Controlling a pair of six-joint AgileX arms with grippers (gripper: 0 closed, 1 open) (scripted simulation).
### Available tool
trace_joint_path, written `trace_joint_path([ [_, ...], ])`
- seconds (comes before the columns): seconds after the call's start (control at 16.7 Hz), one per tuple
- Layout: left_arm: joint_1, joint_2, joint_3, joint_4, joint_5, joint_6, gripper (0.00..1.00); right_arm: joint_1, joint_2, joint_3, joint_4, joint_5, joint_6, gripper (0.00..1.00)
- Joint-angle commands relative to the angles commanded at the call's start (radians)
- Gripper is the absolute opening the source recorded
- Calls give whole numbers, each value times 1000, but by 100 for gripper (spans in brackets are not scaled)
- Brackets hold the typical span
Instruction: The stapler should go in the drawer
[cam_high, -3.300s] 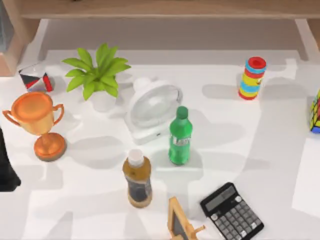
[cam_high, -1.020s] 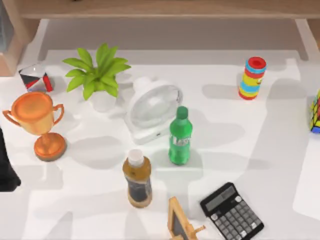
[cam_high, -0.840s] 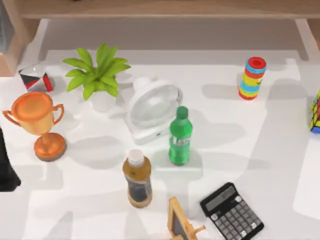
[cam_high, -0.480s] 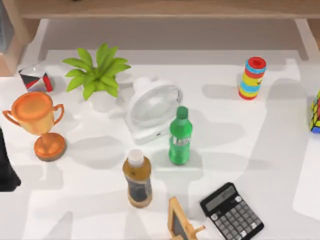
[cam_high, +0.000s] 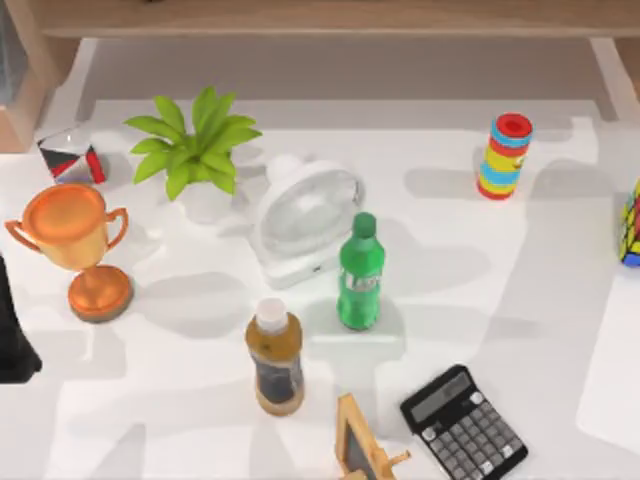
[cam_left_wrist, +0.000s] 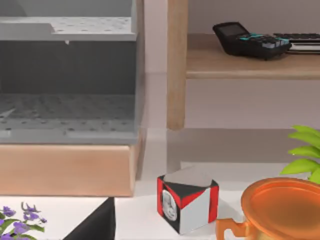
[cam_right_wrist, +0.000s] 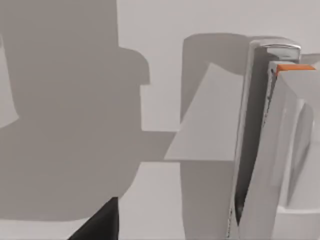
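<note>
The stapler (cam_right_wrist: 260, 145) lies on the white table (cam_right_wrist: 165, 50) under the right wrist camera. Fan (cam_high: 300, 220), green bottle (cam_high: 360, 272) and calculator (cam_high: 463, 423) crowd the middle. I cannot tell the state of either gripper.

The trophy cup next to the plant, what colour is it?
Shiny orange. The trophy cup shows best in the top view, left of the plant.

The stapler (cam_right_wrist: 260, 140) shows in the right wrist view as a long, slim, pale grey-white bar lying on the white desk (cam_right_wrist: 200, 30). It has a rounded, glossy end, a thin dark seam running along its length, and a small orange patch near that end. Its body casts a grey shadow on the desk beside it. The open drawer (cam_left_wrist: 67, 100), grey inside with a wooden front, shows in the left wrist view.
</note>
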Motion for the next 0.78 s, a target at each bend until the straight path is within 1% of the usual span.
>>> trace_joint_path([
  [0.18, 0, 0, 0, 0, 0, 0, 100, -5, -97, -118, 110, -37, -68, 100],
  [0.36, 0, 0, 0, 0, 0, 0, 100, -19, -224, -269, 304, -96, -162, 100],
  [0.54, 0, 0, 0, 0, 0, 0, 100, -54, -357, -440, 568, -164, -269, 100],
  [0.78, 0, 0, 0, 0, 0, 0, 100, -167, -511, -688, 995, -254, -428, 100],
])
